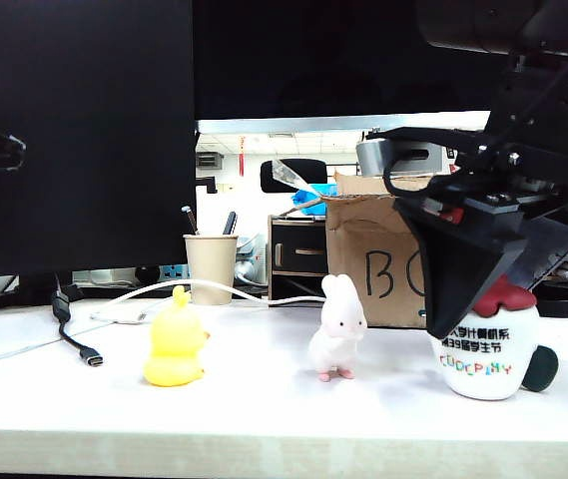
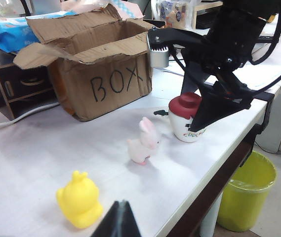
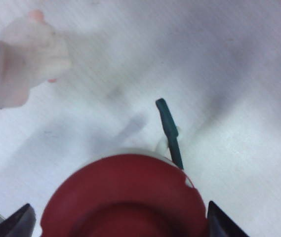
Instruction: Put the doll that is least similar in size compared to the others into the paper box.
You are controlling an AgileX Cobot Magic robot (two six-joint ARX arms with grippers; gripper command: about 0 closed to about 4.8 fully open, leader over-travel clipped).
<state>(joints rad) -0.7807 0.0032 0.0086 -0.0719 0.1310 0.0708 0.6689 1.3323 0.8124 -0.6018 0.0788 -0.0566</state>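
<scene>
Straddling the doll (image 3: 125, 197) on the surface (image 1: 264, 399), right hand (image 3: 120, 222) stands open, fingertips either side of its red lid. Left hand (image 2: 118, 219) sits apart above the surface edge; it is shut on nothing.

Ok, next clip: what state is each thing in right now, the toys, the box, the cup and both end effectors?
doll: upright on the table, not gripped
right end effector: open, fingers either side of the doll's red lid
left end effector: only the tip shows above the table edge, shut on nothing
paper box: flaps open
yellow duck: upright
white rabbit: standing
paper cup: upright, holding pens
</scene>
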